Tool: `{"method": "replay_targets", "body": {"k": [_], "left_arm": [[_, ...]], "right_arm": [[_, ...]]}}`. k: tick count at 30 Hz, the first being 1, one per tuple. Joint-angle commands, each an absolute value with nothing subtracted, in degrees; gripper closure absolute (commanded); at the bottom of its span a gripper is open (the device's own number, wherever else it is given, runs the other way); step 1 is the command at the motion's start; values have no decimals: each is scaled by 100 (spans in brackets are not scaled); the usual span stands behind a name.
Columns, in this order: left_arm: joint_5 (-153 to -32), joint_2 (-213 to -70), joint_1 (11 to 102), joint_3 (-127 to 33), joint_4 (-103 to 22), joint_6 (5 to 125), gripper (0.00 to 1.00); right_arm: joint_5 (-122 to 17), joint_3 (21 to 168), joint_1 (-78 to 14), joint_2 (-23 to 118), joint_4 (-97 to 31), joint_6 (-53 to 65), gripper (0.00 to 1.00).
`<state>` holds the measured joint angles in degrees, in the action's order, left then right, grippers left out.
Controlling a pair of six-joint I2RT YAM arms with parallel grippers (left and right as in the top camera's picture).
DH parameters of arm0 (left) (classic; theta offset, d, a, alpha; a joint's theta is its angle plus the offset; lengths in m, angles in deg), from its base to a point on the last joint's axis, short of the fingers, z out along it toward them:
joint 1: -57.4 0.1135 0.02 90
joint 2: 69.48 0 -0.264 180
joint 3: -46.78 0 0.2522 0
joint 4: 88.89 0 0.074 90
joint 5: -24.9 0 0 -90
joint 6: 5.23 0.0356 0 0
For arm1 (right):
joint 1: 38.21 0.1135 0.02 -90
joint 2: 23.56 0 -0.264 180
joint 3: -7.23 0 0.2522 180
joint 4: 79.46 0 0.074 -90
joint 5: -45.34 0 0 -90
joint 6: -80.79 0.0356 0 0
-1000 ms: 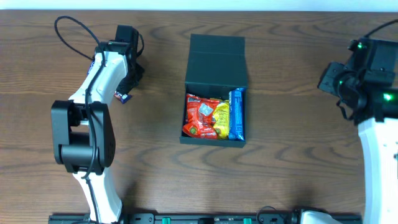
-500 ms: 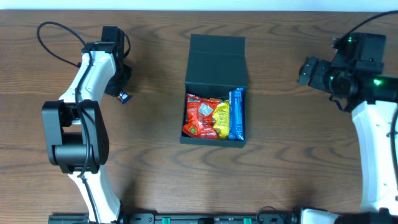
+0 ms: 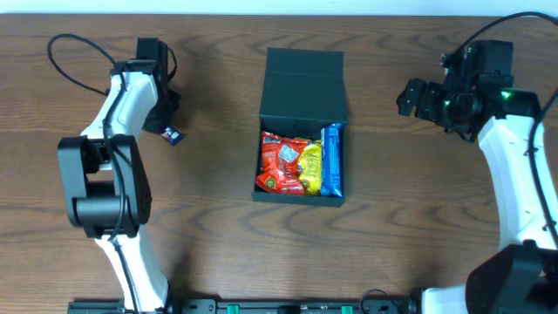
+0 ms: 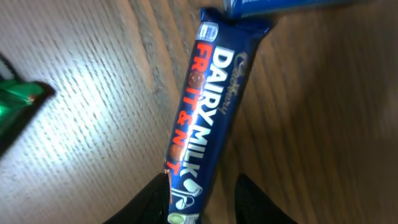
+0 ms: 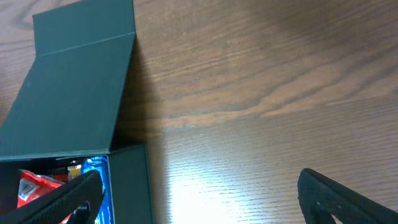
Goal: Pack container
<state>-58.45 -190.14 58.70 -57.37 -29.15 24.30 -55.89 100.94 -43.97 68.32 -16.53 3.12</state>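
The container [image 3: 299, 198] stands at the middle of the bench [image 3: 218, 227]. It is open, with its flap lid [image 3: 303, 83] folded back on the far side. Inside, side by side, lie a red packet [image 3: 279, 164], a yellow packet [image 3: 310, 166] and a blue bar [image 3: 331, 160], the last along the right wall.

The left arm [image 3: 122, 96] is at the far left of the bench, well apart from the container. Left jaws: apart, one finger [image 4: 149, 202] on each side of the near end of a Dairy Milk chocolate bar [image 4: 208, 106] that lies flat on the wood. They are not clamped, since a gap shows on one side. A second blue wrapper [image 4: 280, 5] meets the bar's other end. A green wrapper [image 4: 15, 102] lies at the edge of the left wrist view.

The right arm [image 3: 510, 148] is at the far right. Right jaws: wide apart, fingers [image 5: 62, 199] over bare wood, near the container's right side.
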Motion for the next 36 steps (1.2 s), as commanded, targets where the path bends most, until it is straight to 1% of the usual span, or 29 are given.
{"method": "replay_targets", "body": {"k": [1, 13, 23, 27, 33, 36], "left_arm": [[-5939, -19289, 5894, -5709, -2957, 2251, 63], [-5984, -19482, 5996, -5709, -3038, 2258, 58], [-6172, -19484, 6158, -5709, -3016, 2262, 59], [-6155, -19484, 6160, -5709, -3086, 2301, 62], [-6181, -19578, 6169, -5709, -3097, 2310, 63], [-6478, -19742, 6189, -5709, -3108, 2330, 63]], "right_arm": [[-5696, 10188, -4342, 6843, -1660, 229, 1], [-5694, 10188, -4342, 6843, -1544, 232, 1], [-5523, 10188, -4342, 6843, -1450, 229, 1], [-5523, 10188, -4342, 6843, -1450, 229, 1], [-5392, 10188, -4342, 6843, -1476, 229, 1], [-5388, 10188, -4342, 6843, -1469, 229, 1]]}}
